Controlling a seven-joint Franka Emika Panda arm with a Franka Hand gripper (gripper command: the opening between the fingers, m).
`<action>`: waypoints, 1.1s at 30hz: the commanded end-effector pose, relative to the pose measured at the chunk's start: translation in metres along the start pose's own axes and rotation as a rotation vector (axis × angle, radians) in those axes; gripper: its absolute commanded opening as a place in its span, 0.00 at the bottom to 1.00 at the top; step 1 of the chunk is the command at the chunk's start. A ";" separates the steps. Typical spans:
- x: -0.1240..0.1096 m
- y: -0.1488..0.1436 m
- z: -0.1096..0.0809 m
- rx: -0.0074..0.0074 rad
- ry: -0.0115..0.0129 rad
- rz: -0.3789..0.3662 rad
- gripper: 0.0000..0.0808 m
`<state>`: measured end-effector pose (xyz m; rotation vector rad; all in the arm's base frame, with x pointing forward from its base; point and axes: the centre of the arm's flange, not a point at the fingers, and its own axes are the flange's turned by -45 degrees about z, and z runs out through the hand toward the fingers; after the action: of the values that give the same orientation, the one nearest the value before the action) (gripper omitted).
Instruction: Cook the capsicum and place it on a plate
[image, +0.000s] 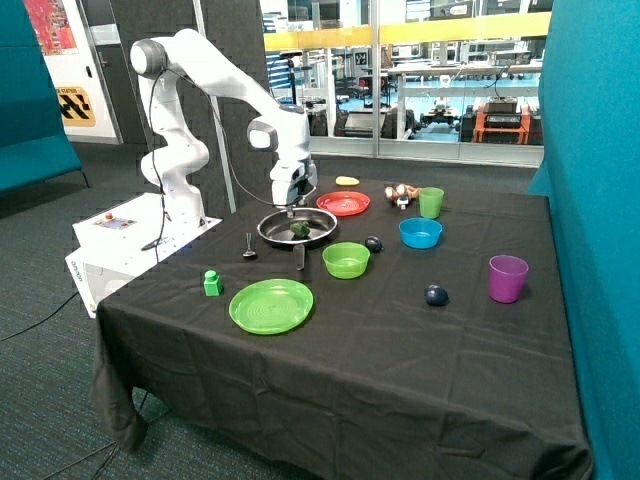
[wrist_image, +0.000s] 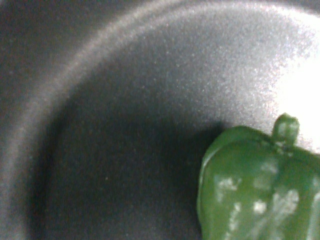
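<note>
The dark green capsicum (image: 300, 230) lies inside the dark metal pan (image: 270, 232) on the black tablecloth. In the wrist view the capsicum (wrist_image: 260, 187) rests on its side on the pan's grey floor (wrist_image: 125, 150), seen from very close. My gripper (image: 292, 209) hangs straight down just above the pan, over the capsicum. The red-orange plate (image: 343, 203) sits right behind the pan with nothing on it.
In front of the pan are a green bowl (image: 346, 260), a large green plate (image: 271, 305) and a green cube (image: 212, 283). A blue bowl (image: 420, 232), green cup (image: 431, 202), purple cup (image: 507, 277) and two dark blue balls (image: 436, 295) stand further along the table.
</note>
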<state>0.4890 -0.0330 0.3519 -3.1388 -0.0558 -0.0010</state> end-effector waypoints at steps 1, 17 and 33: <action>0.001 -0.004 -0.025 -0.0023 -0.0007 -0.035 1.00; 0.010 -0.019 -0.071 -0.0023 -0.0008 -0.110 1.00; 0.025 -0.041 -0.097 -0.0023 -0.0009 -0.169 1.00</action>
<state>0.5014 -0.0011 0.4358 -3.1292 -0.2890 -0.0027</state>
